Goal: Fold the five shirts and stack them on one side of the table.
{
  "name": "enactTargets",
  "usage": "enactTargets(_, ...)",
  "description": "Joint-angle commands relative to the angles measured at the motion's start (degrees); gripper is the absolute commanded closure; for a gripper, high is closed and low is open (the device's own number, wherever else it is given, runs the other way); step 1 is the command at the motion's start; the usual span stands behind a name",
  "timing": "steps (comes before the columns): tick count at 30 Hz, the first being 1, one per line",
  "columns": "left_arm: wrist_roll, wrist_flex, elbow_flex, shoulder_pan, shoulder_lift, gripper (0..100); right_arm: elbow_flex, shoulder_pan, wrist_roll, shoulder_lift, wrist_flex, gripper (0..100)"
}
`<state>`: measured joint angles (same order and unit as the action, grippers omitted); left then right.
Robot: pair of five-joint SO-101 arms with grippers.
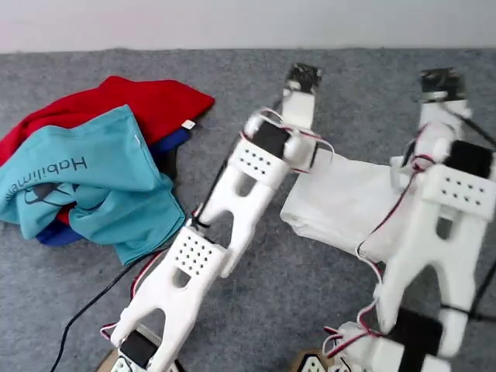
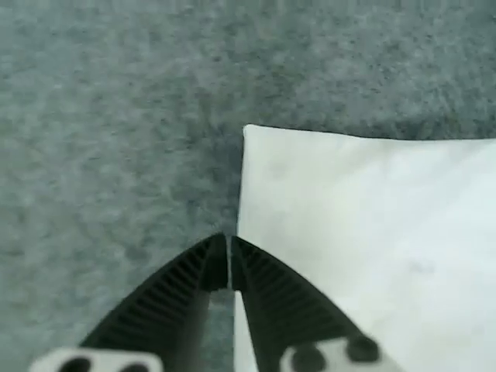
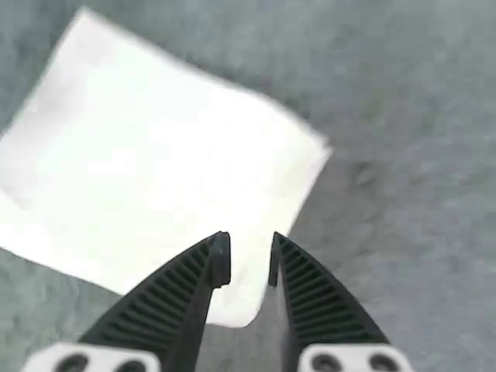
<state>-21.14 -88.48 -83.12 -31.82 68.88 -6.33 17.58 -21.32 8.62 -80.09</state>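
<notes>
Roughly 1 of 5 done, by my read. Pile (image 1: 93, 178) sits well left of the white shirt (image 1: 341, 201), all unfolded: red shirt (image 1: 132, 101) x1, teal shirt (image 1: 101, 170) x1, blue shirt (image 1: 172, 141) x1 peeking from under, plus a dark scrap (image 1: 166, 161), poss. the 4th, can't tell. White shirt x1, folded to a rectangle, flat on the table (image 1: 294, 310), nothing stacked on it. Arms x2. Left gripper (image 2: 230, 260) over the white shirt's edge nr a corner, jaws pinched together, holding nothing. Right gripper (image 3: 246, 260) above the white shirt, jaws a small gap apart, empty. Remaining: approx. 4 folds + stacking.
</notes>
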Motion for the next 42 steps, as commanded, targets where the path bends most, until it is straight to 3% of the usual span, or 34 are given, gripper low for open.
enactTargets(1,-0.79,4.40,-0.31,-2.73,1.14,98,-2.02,-0.57,0.35,-5.93,-0.48,97.1)
enactTargets(5,-0.79,7.65,-0.13,-3.60,3.08,98,-7.30,0.75,0.09,-12.44,-0.40,98.2)
enactTargets(14,-0.70,8.09,-0.22,-3.34,3.87,98,-12.75,8.48,-8.35,-18.07,3.65,99.1)
enactTargets(20,-4.04,1.49,-8.40,-2.81,-0.09,99,-6.77,6.02,-8.26,-7.52,-4.70,99.1)
enactTargets(24,-4.04,2.73,-12.09,-3.60,-0.79,99,-5.89,0.84,-8.26,2.24,-5.14,99.0)
enactTargets(31,-4.40,3.60,-0.31,-7.38,1.14,98,-8.53,0.13,-8.62,7.34,-5.23,99.0)
enactTargets(35,-4.48,3.52,4.00,-6.77,1.41,99,-18.11,4.62,-9.14,5.41,0.75,99.0)
enactTargets(39,-4.31,3.52,2.15,-5.10,1.32,99,-28.66,9.54,-11.25,2.95,13.85,99.0)
enactTargets(42,-4.13,3.43,1.89,-3.69,0.88,99,-29.80,9.89,-11.34,2.42,17.63,98.7)
